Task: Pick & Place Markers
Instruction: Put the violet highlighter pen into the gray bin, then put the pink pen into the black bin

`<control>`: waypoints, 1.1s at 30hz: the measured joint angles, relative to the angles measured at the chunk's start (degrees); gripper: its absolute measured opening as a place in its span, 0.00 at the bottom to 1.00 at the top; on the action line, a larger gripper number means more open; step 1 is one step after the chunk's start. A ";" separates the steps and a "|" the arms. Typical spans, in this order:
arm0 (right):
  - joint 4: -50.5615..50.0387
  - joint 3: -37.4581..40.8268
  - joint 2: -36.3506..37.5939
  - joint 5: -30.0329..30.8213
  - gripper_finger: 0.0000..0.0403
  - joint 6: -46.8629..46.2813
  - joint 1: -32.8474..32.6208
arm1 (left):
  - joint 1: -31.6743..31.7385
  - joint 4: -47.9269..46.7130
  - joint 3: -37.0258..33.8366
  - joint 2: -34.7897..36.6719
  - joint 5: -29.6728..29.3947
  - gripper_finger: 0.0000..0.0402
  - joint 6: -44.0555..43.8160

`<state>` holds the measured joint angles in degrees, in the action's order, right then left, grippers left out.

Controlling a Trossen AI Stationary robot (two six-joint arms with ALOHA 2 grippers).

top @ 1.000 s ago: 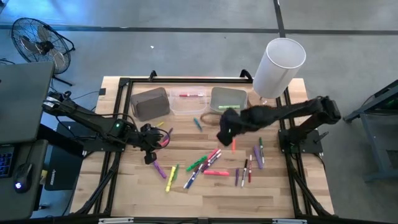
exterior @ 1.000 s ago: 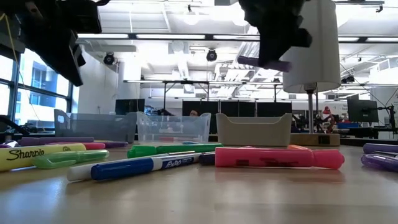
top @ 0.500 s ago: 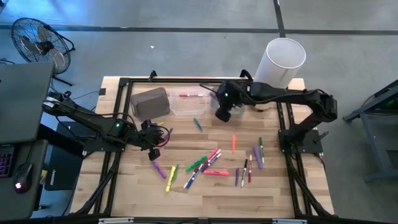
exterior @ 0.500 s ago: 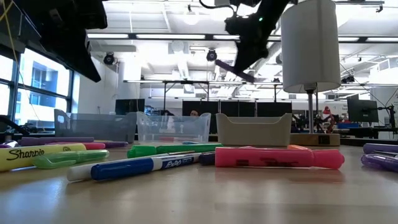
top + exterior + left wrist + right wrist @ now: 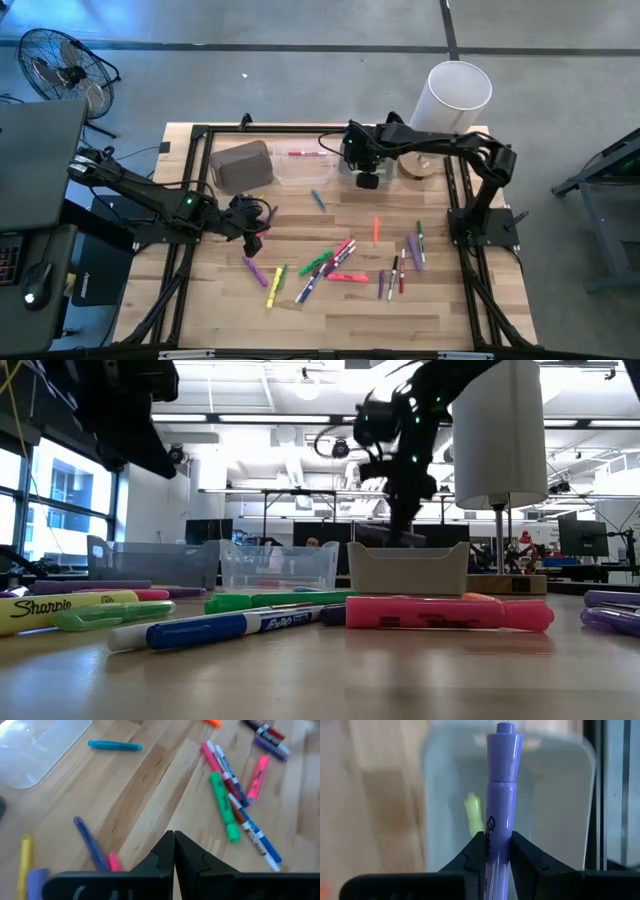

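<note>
1. High view: the right gripper (image 5: 367,168) is now hovering over the light grey bin (image 5: 352,152) at the back of the table, having swung there from above the scattered markers (image 5: 335,262) a second ago. The left gripper (image 5: 250,222) is waiting by the markers at the table's left side and is barely shifting.

2. Low view: the right arm is reaching down right at the grey bin (image 5: 407,568), where a second back it was hanging high with a purple pen. The pink marker (image 5: 447,612), green marker (image 5: 275,599) and blue-capped pen (image 5: 205,630) are lying untouched up front.

3. Left wrist view: the left gripper (image 5: 173,851) is clenched on nothing, fingers pressed together above bare wood, with a teal marker (image 5: 114,745) and green highlighter (image 5: 222,805) beyond.

4. Right wrist view: the right gripper (image 5: 496,851) is pinching a purple Sharpie highlighter (image 5: 499,790), and the bin (image 5: 555,810) is sitting directly beneath it. A yellow-green pen (image 5: 472,807) is already lying inside. Judging by that, only the release is left for this marker.
</note>
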<state>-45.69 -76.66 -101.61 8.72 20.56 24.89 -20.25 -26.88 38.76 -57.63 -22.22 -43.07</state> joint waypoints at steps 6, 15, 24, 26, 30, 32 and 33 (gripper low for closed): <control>-3.82 0.02 -0.93 5.59 0.17 0.96 1.88 | 0.00 0.58 0.00 0.02 0.00 0.00 -0.93; -4.79 0.00 -0.71 7.24 0.29 -1.21 2.59 | 0.00 0.24 0.00 0.02 0.02 0.00 -0.74; -5.42 0.02 4.29 4.05 0.13 -14.40 0.04 | 0.00 -0.24 0.00 0.02 -0.06 0.06 -0.89; -5.38 0.00 6.34 2.42 0.05 -18.79 -1.84 | 0.00 -0.40 0.00 0.02 -0.74 0.13 -0.89; -4.69 0.00 9.64 0.72 0.02 -27.66 -7.25 | 0.00 -0.08 0.00 0.02 -3.12 0.28 -1.13; -4.16 0.00 10.32 1.06 0.02 -31.82 -10.85 | 0.00 0.39 0.00 0.02 -3.98 0.34 -0.67; -4.08 -0.02 10.35 1.39 0.02 -33.92 -12.79 | -0.01 0.61 0.00 0.02 -4.17 0.36 -0.60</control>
<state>-49.76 -76.69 -91.26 10.11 -13.36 12.10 -20.26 -26.27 38.76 -57.60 -26.39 -43.68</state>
